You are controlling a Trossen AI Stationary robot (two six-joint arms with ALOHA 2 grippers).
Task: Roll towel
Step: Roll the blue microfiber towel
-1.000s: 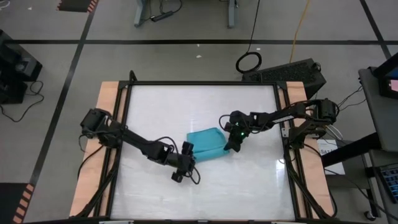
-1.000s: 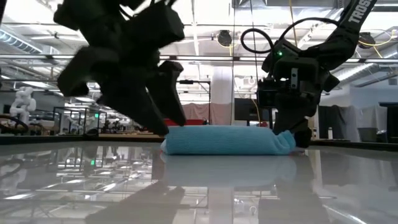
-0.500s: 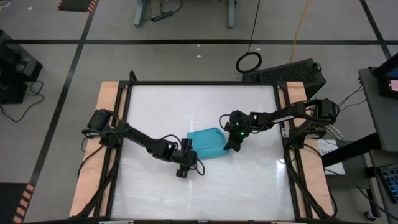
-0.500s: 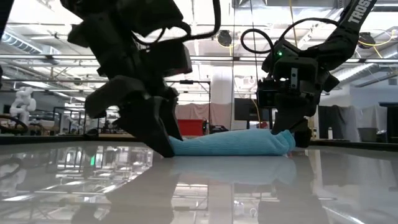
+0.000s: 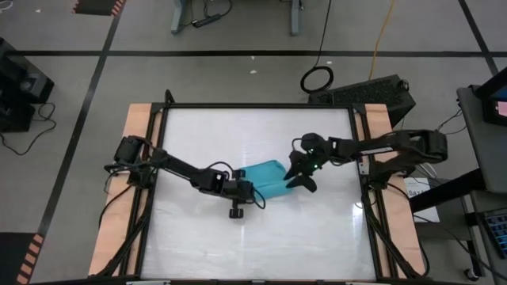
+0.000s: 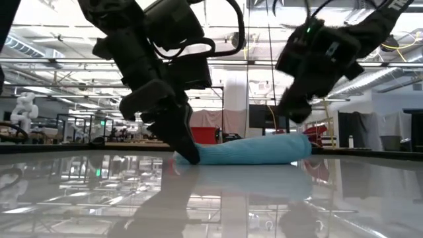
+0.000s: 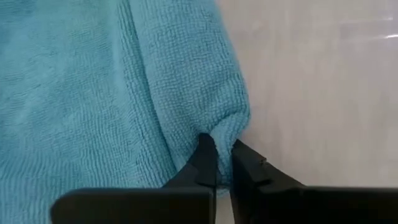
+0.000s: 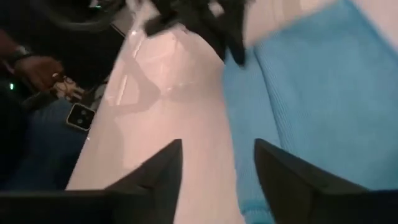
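While the left gripper [image 7: 219,163] pinches the towel's [image 5: 265,179] near corner at its 7 o'clock, jaws nearly closed on the fold to keep the roll from springing open, the right gripper [image 5: 299,179] hovers at 3 o'clock, jaws spread and empty, towel mid-table [image 5: 198,134]

Two dark jointed arms, looping black cables, green indicator light, blocky black wrist housings

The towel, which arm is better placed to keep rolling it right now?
Probably the left. The left gripper is pinched shut on the towel at its edge, down at the table. The right gripper hangs open above the towel's other end, holding nothing.
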